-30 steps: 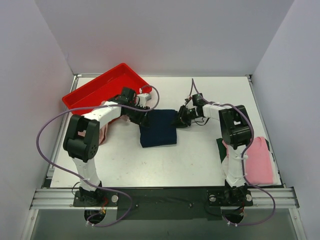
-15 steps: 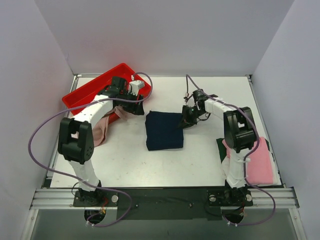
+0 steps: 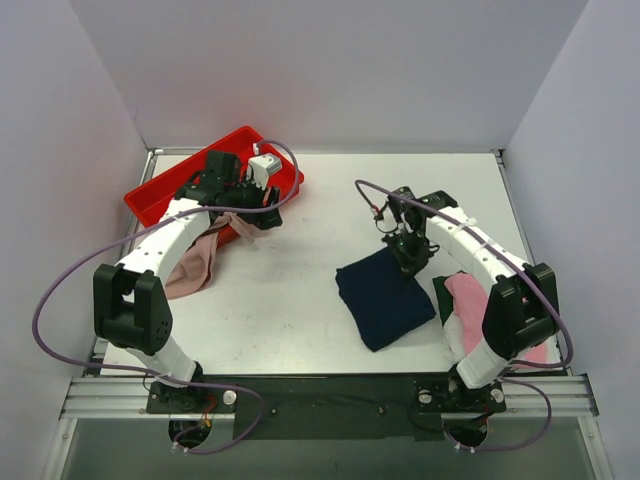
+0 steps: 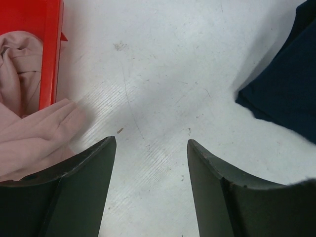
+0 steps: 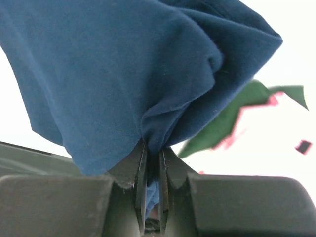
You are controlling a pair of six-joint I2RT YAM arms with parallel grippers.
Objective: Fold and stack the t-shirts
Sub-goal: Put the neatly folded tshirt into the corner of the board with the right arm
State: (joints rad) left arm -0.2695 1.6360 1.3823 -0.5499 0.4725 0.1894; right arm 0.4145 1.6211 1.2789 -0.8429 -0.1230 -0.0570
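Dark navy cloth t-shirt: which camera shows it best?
Top external: nearly the whole folded dark navy cloth t-shirt shows, right gripper pinching its far edge. Right wrist sees only bunched cloth; left wrist just a corner.

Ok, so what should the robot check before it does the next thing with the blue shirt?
1. Right end effector has a firm hold on the navy shirt: ok, it is shut on a pinch of cloth.
2. Navy shirt neatly folded: ok, the cloth bunches only at the pinch.
3. Navy shirt stacked on the pink shirt: not ok, it lies beside it, not on top.
4. Left end effector free to help: ok, it is open and empty above the table.
5. Beige-pink shirt folded: not ok, it is crumpled and partly in the red tray.
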